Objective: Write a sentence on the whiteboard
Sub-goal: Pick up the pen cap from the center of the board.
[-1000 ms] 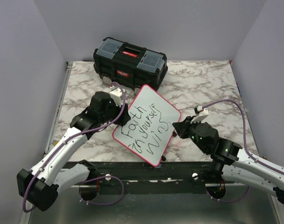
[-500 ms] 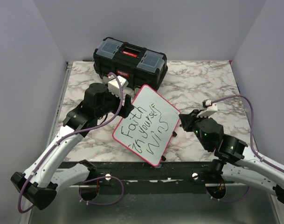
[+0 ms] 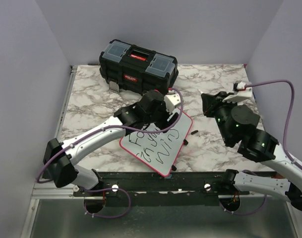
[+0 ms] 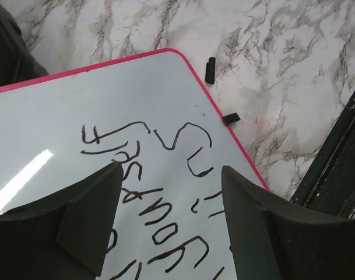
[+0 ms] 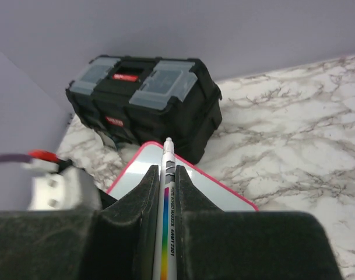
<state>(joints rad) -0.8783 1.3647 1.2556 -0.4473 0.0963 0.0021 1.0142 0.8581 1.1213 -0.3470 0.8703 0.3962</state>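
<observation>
here, one whiteboard (image 3: 178, 133), one toolbox (image 3: 138, 62); left claw (image 4: 171, 172) agape, right claw (image 5: 165, 172) tight around one marker (image 5: 165, 216)

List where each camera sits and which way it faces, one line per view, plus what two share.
Top external: above and behind the arm bases, looking down on the table, toolbox and whiteboard; both arms show.
Left wrist: on the left gripper, looking down at the sentence on the whiteboard; its open fingers show.
Right wrist: on the right gripper, facing the toolbox across the table; its fingers clamp a marker.
Shared: top external and right wrist both show the toolbox.
</observation>
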